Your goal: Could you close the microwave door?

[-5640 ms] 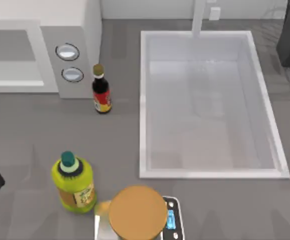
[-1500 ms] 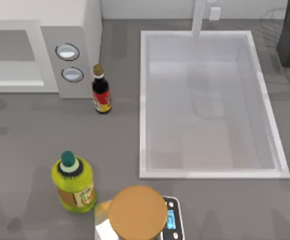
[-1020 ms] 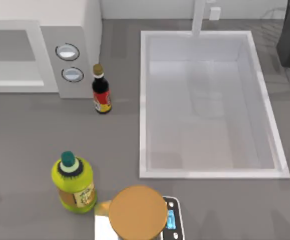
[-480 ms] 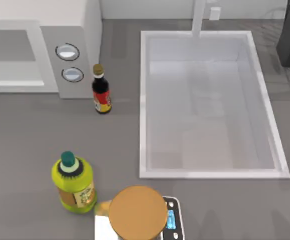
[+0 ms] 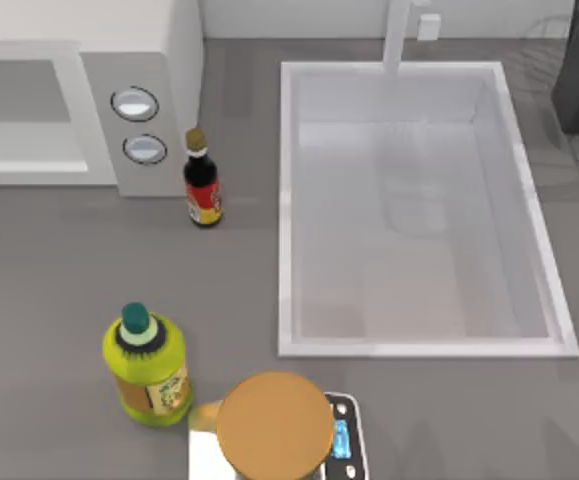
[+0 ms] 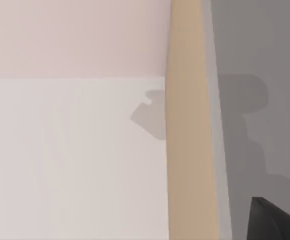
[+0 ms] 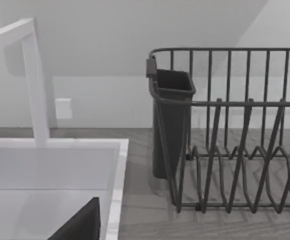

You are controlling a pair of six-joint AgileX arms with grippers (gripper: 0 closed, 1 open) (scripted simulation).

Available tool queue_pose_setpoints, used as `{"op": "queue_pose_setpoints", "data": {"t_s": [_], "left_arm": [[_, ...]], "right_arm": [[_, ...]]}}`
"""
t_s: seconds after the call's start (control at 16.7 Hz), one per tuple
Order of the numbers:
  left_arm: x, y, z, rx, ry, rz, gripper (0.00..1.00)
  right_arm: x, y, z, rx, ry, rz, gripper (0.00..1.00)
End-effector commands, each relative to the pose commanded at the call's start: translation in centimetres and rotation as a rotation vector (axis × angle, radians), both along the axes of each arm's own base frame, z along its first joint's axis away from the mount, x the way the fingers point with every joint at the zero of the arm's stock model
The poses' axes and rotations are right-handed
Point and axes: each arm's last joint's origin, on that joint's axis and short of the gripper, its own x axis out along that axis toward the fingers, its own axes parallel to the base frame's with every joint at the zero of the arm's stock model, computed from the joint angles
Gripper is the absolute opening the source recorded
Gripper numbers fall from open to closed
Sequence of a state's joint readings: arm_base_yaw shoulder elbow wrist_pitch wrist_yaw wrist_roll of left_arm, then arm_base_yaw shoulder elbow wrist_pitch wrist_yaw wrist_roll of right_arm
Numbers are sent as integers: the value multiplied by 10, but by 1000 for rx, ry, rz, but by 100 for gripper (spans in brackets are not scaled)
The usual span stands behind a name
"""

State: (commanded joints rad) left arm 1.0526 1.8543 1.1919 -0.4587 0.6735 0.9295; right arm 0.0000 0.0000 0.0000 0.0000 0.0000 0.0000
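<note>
Your left arm has drawn away from the tabletop's [image 5: 69, 260] left edge. The microwave [image 5: 139, 60] sits far left, cavity open. Judge its door a stiff, light hinged panel; push its free edge. Neither gripper's state can be told.

Your microwave [image 5: 139, 60] sits in the counter's far-left corner: a big white box, its grey side panel with two round silver-rimmed knobs facing you. Left of that panel you're looking at a pale grey window framed in white; whether that's the door shut or the bare cavity, you can't tell.
</note>
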Motion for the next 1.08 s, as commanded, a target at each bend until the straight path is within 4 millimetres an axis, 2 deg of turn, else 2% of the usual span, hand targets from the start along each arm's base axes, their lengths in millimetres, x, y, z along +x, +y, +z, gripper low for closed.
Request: {"op": "queue_pose_setpoints", "data": {"t_s": [0.18,0.54,0.66,0.96,1.08], "left_arm": [[-2,-3,-22,-11,5,0,0],[0,-9,-20,-8,4,-4,0],[3,-25,-16,0,1,-4,0],[-2,-88,-22,-19,14,-5,0],[-3,-101,-21,-12,6,-4,0]], "right_arm": [[0,0,0,0,0,0,100],[0,0,0,0,0,0,100],[0,0,0,0,0,0,100],[0,0,0,0,0,0,100],[0,0,0,0,0,0,100]]}}
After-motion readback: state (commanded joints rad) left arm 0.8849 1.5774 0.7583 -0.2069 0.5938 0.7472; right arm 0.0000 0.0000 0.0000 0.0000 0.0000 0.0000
